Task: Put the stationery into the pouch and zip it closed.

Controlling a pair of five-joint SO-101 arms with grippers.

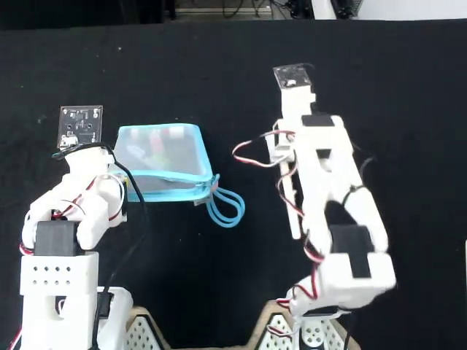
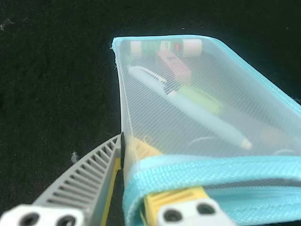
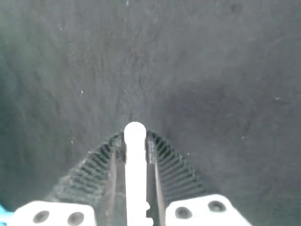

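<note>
- Since the right gripper (image 3: 135,141) is clenched on a white stick (image 3: 135,183), which I judge to be a last piece of stationery, the coming move turns on where the pouch (image 1: 164,157) lies from it: off to the left across the black table (image 1: 379,80) and well apart.
- The pouch is tilted, its near left corner raised, with its long axis running left to right. Its blue zip band runs along the near edge, and a blue strap loop (image 1: 228,208) trails off its near right corner, the end that faces the right arm (image 1: 332,197).
- The left gripper (image 2: 129,143) is far nearer. It is clamped on the pouch's near left corner, with a grey ribbed jaw outside the mesh and a yellow one at the zip band. I judge it to be holding that corner up off the table.
- Whether the zip stands open cannot be told from these views.
- Count: one pouch, one strap loop, and one white stick in the right gripper.
- Through the mesh show one pale blue pen (image 2: 188,110), one green marker-like piece (image 2: 201,99) and one red piece (image 2: 176,66). A few small pale and green ends sit at the far end, too blurred to number surely.
</note>
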